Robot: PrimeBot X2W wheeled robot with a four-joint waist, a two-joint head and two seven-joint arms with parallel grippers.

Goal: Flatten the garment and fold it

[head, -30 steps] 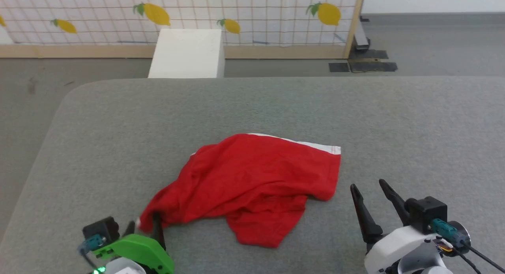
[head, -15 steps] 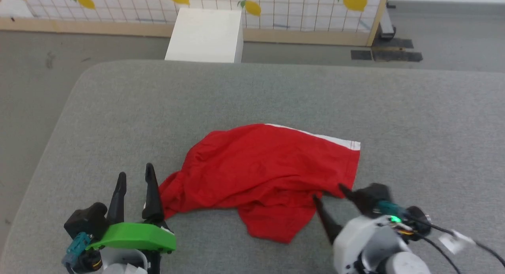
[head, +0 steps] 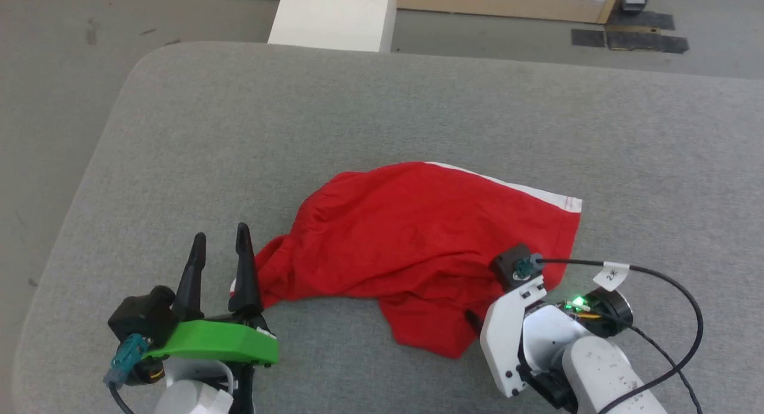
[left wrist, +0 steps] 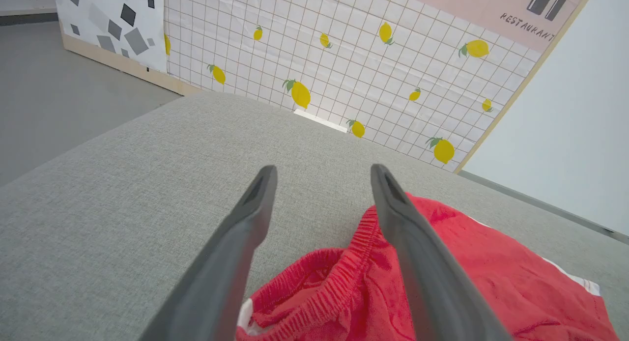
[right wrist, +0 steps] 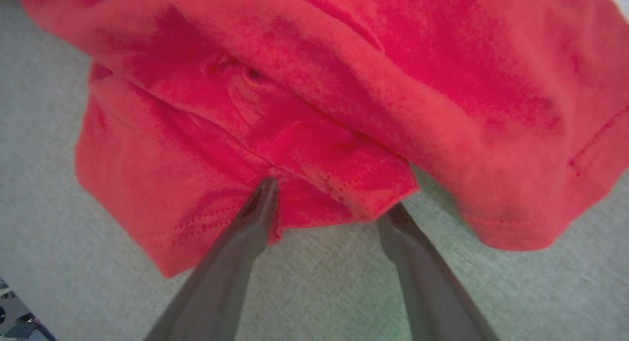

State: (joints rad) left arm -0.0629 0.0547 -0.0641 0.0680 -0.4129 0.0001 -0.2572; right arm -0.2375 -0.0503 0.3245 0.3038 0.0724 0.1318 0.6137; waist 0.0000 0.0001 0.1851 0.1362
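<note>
Red garment [head: 418,241] lies crumpled mid-width by the near edge of the grey padded surface [head: 239,133]. My left gripper [head: 220,234] stands spread and empty beside it.

Left wrist adds the gathered waistband [left wrist: 339,282] against one finger.

Right wrist shows the right gripper [right wrist: 331,197] spread and holding nothing, tips at a stitched hem [right wrist: 339,193]. I judge we're flattening: pinch both ends, draw apart.

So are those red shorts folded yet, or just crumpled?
Crumpled, not folded: the bright red thin fabric shorts lie bunched and wrinkled on the grey padded surface.
</note>
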